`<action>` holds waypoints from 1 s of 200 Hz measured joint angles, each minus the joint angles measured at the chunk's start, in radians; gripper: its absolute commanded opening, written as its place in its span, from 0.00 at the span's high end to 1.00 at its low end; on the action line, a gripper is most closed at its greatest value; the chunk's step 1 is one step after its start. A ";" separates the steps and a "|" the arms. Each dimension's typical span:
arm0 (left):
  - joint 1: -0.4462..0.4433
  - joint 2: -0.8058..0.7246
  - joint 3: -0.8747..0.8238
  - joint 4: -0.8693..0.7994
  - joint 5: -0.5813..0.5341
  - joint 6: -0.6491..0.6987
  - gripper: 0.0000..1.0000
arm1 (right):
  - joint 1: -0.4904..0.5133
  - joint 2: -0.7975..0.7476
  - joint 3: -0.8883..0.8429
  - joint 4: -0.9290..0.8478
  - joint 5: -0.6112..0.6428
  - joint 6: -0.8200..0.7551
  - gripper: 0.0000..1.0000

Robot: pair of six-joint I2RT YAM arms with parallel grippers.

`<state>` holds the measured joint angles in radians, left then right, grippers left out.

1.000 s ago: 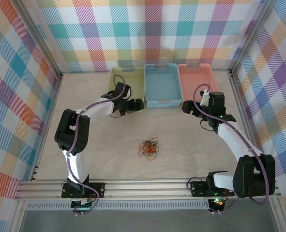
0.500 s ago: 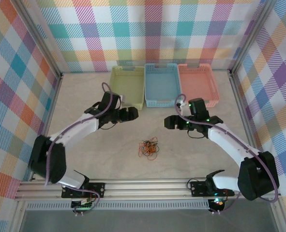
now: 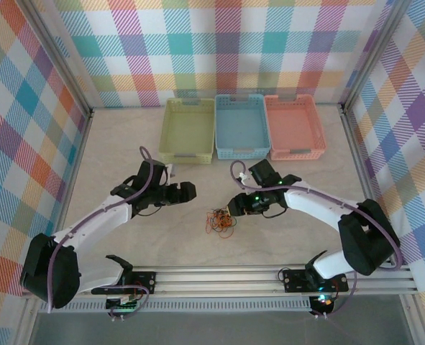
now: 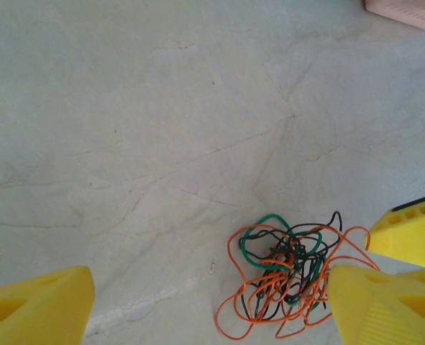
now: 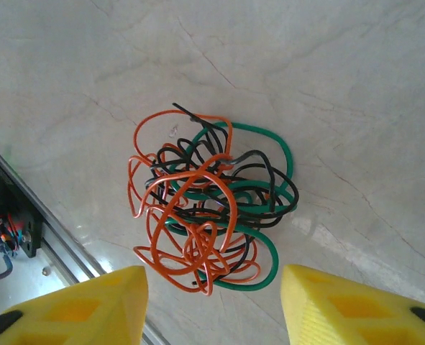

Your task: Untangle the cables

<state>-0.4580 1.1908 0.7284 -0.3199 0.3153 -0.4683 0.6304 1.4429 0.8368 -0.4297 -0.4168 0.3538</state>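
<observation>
The cables (image 3: 221, 221) lie in one loose tangle of orange, green and black cords on the table, a little in front of its middle. My right gripper (image 3: 234, 208) hovers just beyond the tangle's far right side. In the right wrist view the cables (image 5: 212, 208) sit just ahead of the right gripper (image 5: 212, 305), which is open with nothing between its yellow fingers (image 5: 349, 309). My left gripper (image 3: 187, 191) is open, up and to the left of the tangle, apart from it. In the left wrist view the cables (image 4: 291, 277) lie beside the right finger (image 4: 385, 305) of the left gripper (image 4: 212, 305).
Three baskets stand in a row at the back: yellow-green (image 3: 189, 131), blue (image 3: 241, 126) and pink (image 3: 293, 126). Aluminium rails run along the near edge (image 3: 212, 277). A yellow finger of the right gripper (image 4: 413, 233) shows in the left wrist view, close behind the tangle.
Both arms have swung from the baskets toward the front. The right gripper has come down to the tangle's edge, and the left gripper has moved nearer on the left. The cables have not moved.
</observation>
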 measured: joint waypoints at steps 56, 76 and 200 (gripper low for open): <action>0.000 -0.037 -0.052 0.008 0.010 -0.010 0.17 | 0.059 -0.005 0.012 0.000 0.098 0.006 0.66; 0.000 -0.037 -0.053 0.008 0.010 -0.010 0.17 | 0.062 -0.014 0.014 0.005 0.122 0.007 0.69; -0.004 -0.048 -0.060 0.011 0.017 -0.010 0.17 | 0.083 -0.003 0.020 0.075 0.148 0.012 0.84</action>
<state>-0.4622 1.1431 0.6682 -0.3088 0.3321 -0.4786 0.7132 1.4395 0.8566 -0.3546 -0.2687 0.3660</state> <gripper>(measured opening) 0.832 0.196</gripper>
